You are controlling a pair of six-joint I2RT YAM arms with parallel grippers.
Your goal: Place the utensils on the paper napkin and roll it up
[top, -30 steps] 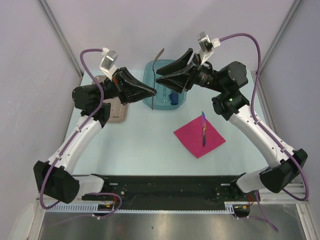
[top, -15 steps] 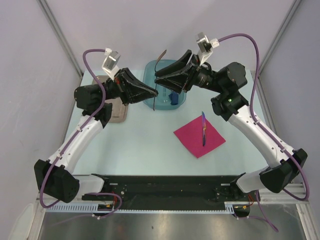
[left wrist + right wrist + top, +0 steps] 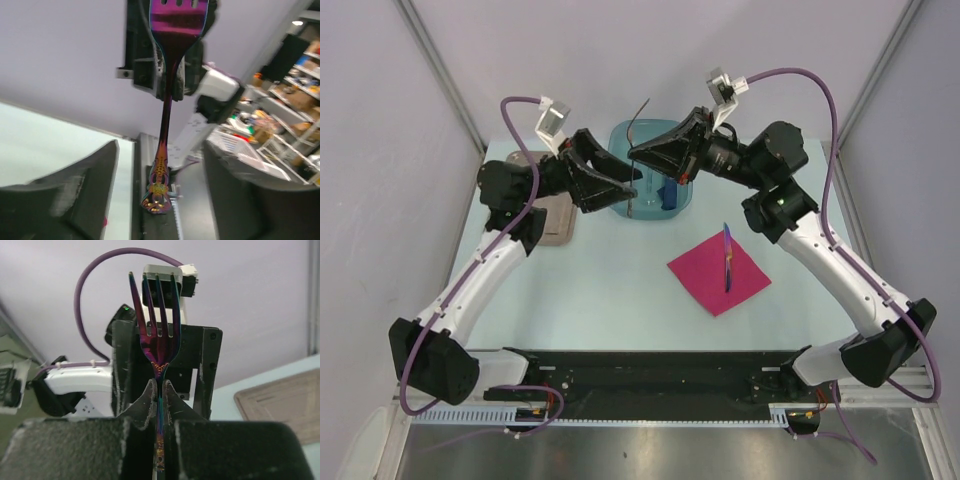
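Note:
A fork [image 3: 634,150] with an iridescent purple-blue sheen stands upright in the air above the blue bowl [image 3: 620,148]. My right gripper [image 3: 636,154] is shut on its neck, and the right wrist view shows the pads pinching it just below the tines [image 3: 157,330]. My left gripper [image 3: 628,184] stands open around the fork's handle [image 3: 161,180], with its fingers [image 3: 95,175] apart from it. The pink paper napkin [image 3: 710,278] lies flat on the table at the right. One utensil [image 3: 727,256] lies across it.
A chunky blue object [image 3: 666,192] sits in the blue bowl at the back centre. A grey-brown tray [image 3: 554,222] lies at the back left, under the left arm. The black rail [image 3: 640,375] runs along the near edge.
The left gripper has opened and let go of the fork. The right gripper has closed on the fork. Both wrists have moved down slightly.

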